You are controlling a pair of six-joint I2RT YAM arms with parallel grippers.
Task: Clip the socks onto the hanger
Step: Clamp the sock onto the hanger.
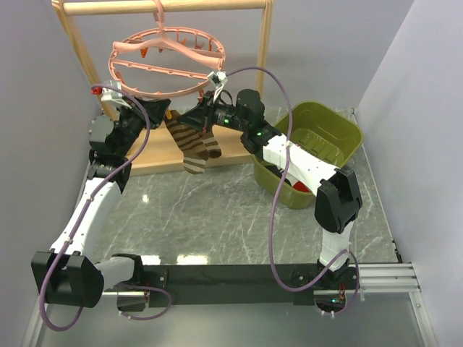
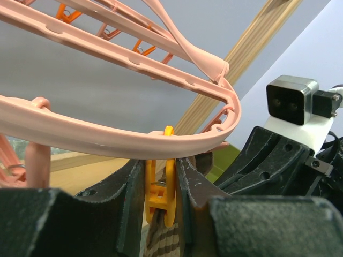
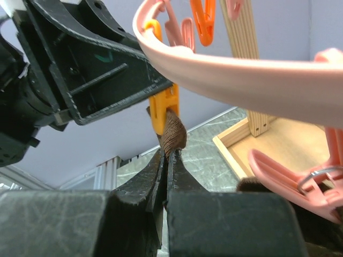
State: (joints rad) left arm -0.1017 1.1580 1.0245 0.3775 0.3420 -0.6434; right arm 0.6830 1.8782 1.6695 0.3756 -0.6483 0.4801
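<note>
The salmon-pink ring hanger (image 1: pixel 166 61) hangs from the wooden rack. Two brown striped socks (image 1: pixel 194 148) dangle below its near rim. My left gripper (image 2: pixel 159 199) is shut on an orange clip (image 2: pixel 159 184) under the rim (image 2: pixel 107 136), with its fingers pressing the clip's two arms. A striped sock (image 2: pixel 167 242) hangs from that clip's mouth. My right gripper (image 3: pixel 167 155) is shut on the brown cuff of the sock (image 3: pixel 174 134), holding it up against the same orange clip (image 3: pixel 163 107). In the top view the two grippers meet under the ring, left (image 1: pixel 160 112) and right (image 1: pixel 194 116).
The light wooden rack (image 1: pixel 266 43) has posts on both sides and a flat base (image 1: pixel 155 155) below the socks. An olive-green bin (image 1: pixel 340 137) stands at the right, behind my right arm, with something red in it. More pink and orange clips (image 3: pixel 203 19) hang along the ring.
</note>
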